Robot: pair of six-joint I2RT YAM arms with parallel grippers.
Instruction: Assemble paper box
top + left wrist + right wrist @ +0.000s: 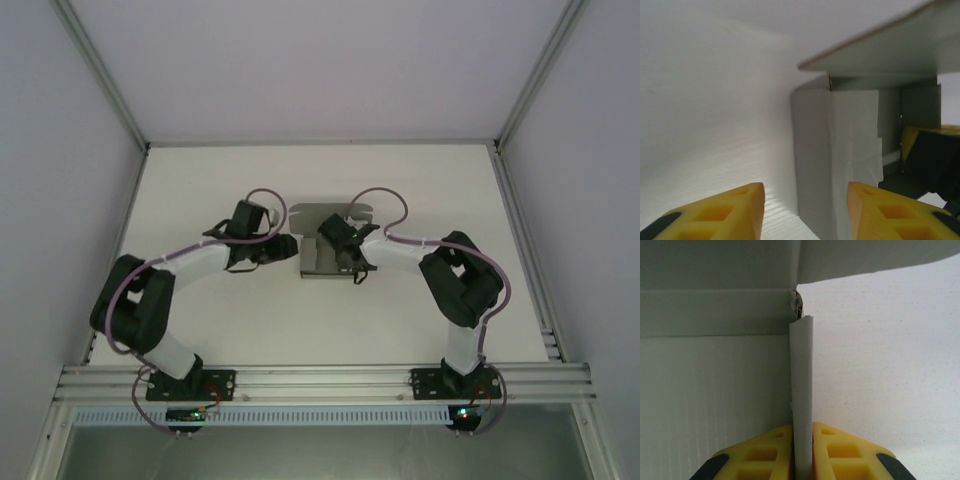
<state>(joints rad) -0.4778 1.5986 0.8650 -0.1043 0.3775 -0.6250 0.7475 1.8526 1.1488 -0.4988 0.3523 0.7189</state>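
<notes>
The right jaws are pinched tight on a thin upright flap of the paper box (pixel 315 262), which sits mid-counter (pixel 400 330) between the two arms. The left jaws stand wide apart, gripping nothing, just beside the box's left wall. From above, the right wrist hides much of the box, and both wrist views cut off its raised top flap

White table (pixel 200 190) in centre; aluminium rail (pixel 320 381) along 6 o'clock edge; pale back wall (pixel 320 60) at 12 o'clock.
</notes>
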